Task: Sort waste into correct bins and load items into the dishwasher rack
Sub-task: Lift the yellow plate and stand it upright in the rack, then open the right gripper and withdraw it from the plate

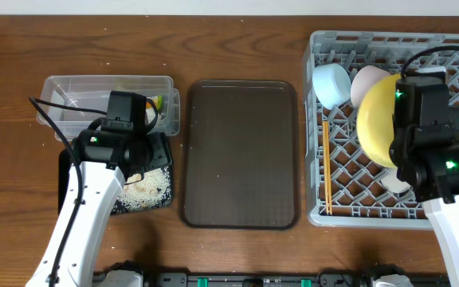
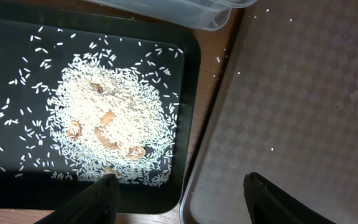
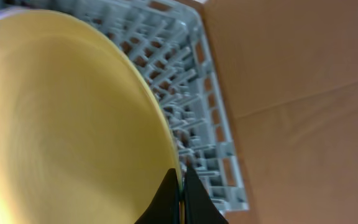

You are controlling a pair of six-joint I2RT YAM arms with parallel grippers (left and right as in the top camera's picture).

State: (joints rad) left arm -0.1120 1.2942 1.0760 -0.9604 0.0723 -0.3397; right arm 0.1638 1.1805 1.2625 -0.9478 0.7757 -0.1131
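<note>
A: Our right gripper (image 3: 180, 180) is pinched shut on the rim of the yellow plate (image 1: 377, 119). The plate stands tilted on edge over the dishwasher rack (image 1: 373, 217). How do we seat it well?

B: We judge the step to be slotting the plate between two rows of pegs. We should lower it with the edge in line with a row, so the rim drops into a gap and does not land on peg tips. We should let go only once the pegs bear it.

A: What crowds us there?

B: The light-blue bowl (image 1: 331, 84) and the white bowl (image 1: 366, 84) sit just behind the plate. A pale cup (image 1: 394, 182) shows just in front of it, half hidden. The chopsticks (image 1: 325, 167) lie along the rack's left side. The open grid to the right of the plate looks like our freest room, with the rack wall near beyond it.

A: And our left side?

B: Our left gripper (image 2: 182, 186) hangs with its fingers apart and empty. It is over the near corner of the black tray (image 2: 188, 93), where the rice (image 2: 110, 118) lies heaped, just beside the brown serving tray (image 1: 241, 151). It is well apart from the rack, so the arms should not meet.
</note>
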